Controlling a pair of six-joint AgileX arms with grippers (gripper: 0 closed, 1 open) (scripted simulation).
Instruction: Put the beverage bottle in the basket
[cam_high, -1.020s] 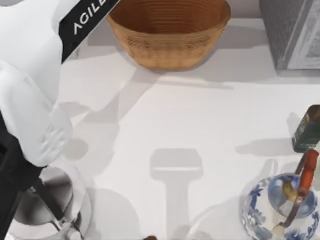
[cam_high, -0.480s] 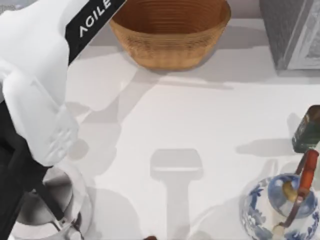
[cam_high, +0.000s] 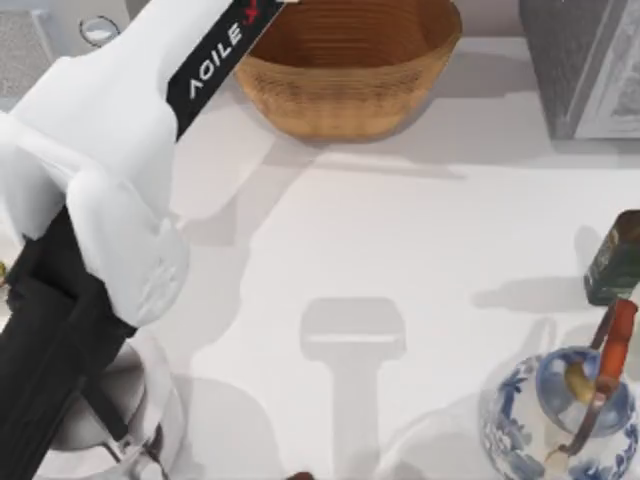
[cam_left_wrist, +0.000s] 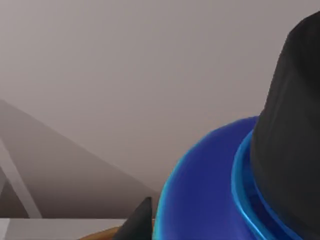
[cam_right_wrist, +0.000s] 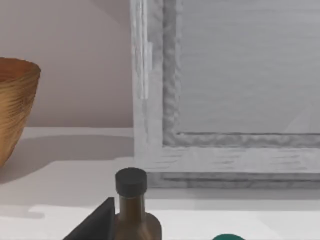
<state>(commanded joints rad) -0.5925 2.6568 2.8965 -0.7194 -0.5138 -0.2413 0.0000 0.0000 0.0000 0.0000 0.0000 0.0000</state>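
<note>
Carrying beverage bottle (cam_left_wrist: 210, 195) on left arm, finger state unclear; rigid, smooth plastic, likely slippery; hold body below shoulder. Basket (cam_high: 350, 75) ahead.

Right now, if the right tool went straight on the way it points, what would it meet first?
Probably the olive-green bottle with the black cap, standing close ahead of the right tool; the grey cabinet lies behind it. Depth is unclear.
</note>
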